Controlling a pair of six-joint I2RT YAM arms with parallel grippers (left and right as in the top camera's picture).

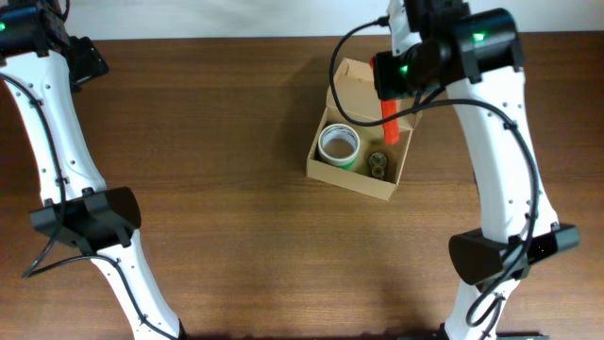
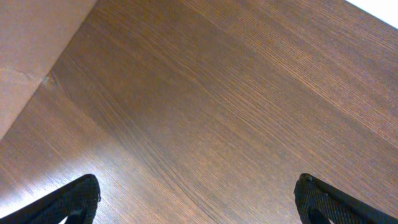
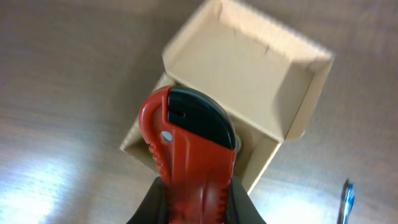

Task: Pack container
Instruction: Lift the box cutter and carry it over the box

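From overhead we see the container [image 1: 357, 177], a small brown cardboard box, sitting on the wooden counter [image 1: 217, 189] right of centre. Its lid flap [image 1: 359, 87] is open and leans toward the far edge. Inside lie a white tape roll [image 1: 338, 144] on the left and a small dark round thing [image 1: 378, 165] beside it on the right. The right arm [image 1: 495, 142] reaches in from the near right corner and hangs over the box's far right side. A red tool [image 1: 389, 118] points down from it over that side (we cannot tell whether its tip touches the cardboard). The left arm [image 1: 42, 123] runs along the left edge, well apart from the box.

In the left wrist view, the left gripper [image 2: 199, 196] is spread wide with nothing between its fingers [image 2: 78, 198], only bare wood below. A pale brown surface [image 2: 31, 50] fills the upper left corner.

In the right wrist view, the right gripper [image 3: 196, 202] pinches the red tool's handle, and the tool's black-capped end points at the open container underneath. A blue thing [image 3: 348, 198] shows at the lower right, too blurred to name.
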